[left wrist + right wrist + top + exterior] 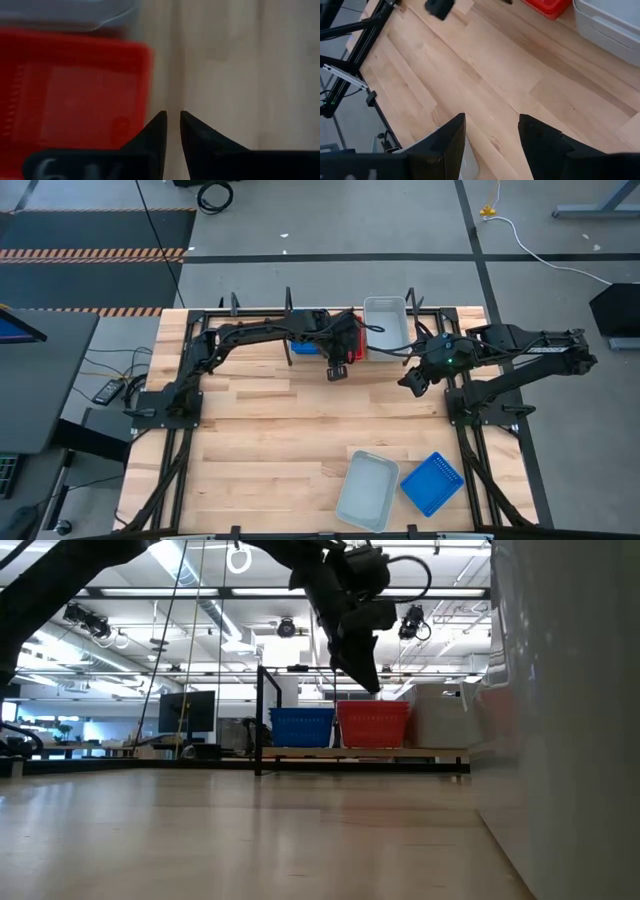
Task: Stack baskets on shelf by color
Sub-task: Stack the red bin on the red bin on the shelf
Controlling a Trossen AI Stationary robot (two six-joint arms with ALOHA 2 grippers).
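Hardly any writing can be read. In the left wrist view, pale characters are printed on the dark body of the left gripper [171,131], just behind its fingers; they are blurred and cut off by the picture's edge, and only something like a "6" followed by part of another letter can be made out. No label, brand, number or sign can be read on anything else on the table or in the room beyond it.

Grey concrete floor [330,220], striped mat [95,230], ceiling lights.
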